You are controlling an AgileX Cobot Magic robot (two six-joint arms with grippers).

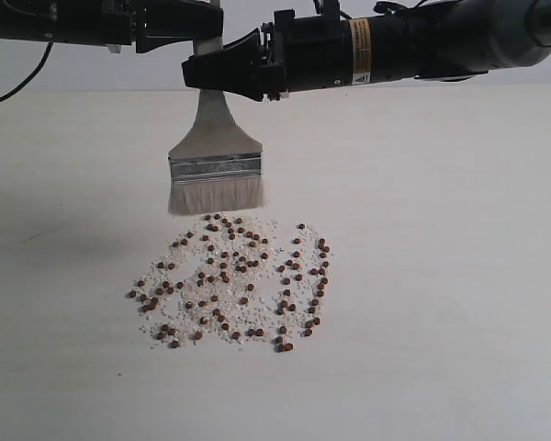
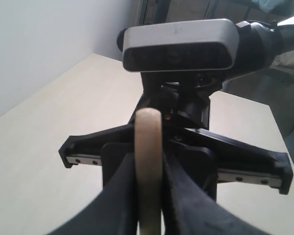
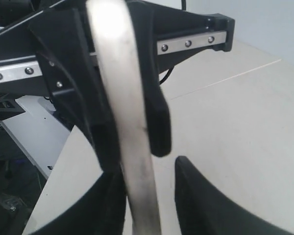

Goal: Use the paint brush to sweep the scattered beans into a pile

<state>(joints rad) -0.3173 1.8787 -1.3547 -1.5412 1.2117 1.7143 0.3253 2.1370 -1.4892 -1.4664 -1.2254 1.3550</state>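
The paint brush (image 1: 215, 156) hangs upright, bristles (image 1: 216, 195) down, just above the far edge of the beans (image 1: 234, 280). These lie on the table as a loose flat patch of reddish-brown pellets and whitish grains. My left gripper (image 1: 209, 29) is shut on the upper part of the pale handle (image 2: 149, 147), which is pinched between its fingers (image 2: 118, 200). My right gripper (image 1: 207, 78) straddles the handle lower down. In the right wrist view it (image 3: 148, 169) is open: the handle (image 3: 137, 161) rests against one finger, with a gap to the other (image 3: 206, 200).
The pale table (image 1: 441, 276) spreads out bare around the bean patch. Both black arms cross the top of the exterior view, the right arm (image 1: 413, 46) coming from the right.
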